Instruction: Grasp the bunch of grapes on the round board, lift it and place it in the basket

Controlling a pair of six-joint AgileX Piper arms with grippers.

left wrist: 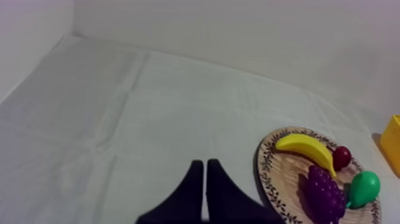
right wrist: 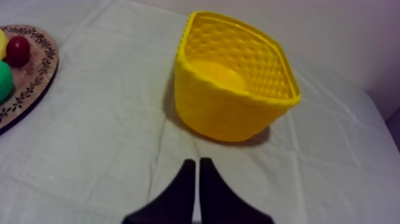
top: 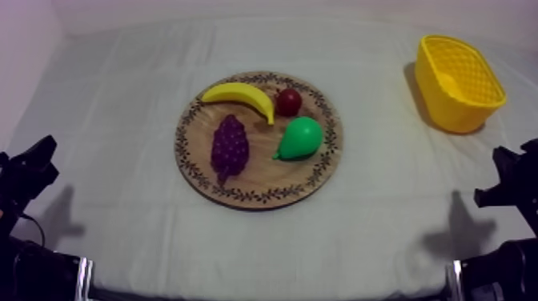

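Wooden board (right wrist: 33, 83) and pear (right wrist: 5, 80) partly cropped

We see a purple bunch of grapes (top: 230, 148), a yellow banana (top: 240, 95), a green pear (top: 301, 138) and a small red fruit (top: 289, 102) on a brown wooden board (top: 264, 180) with a dark leafy rim pattern; the yellow basket (top: 448, 102) is honeycomb-patterned.

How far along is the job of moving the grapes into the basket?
Nothing looks done: the bunch of grapes lies on the wooden board, and the yellow basket holds no fruit. Nothing is in hand: the left gripper and right gripper are shut on nothing, off the board. Left: reach the grapes, grasp, carry and drop them in.
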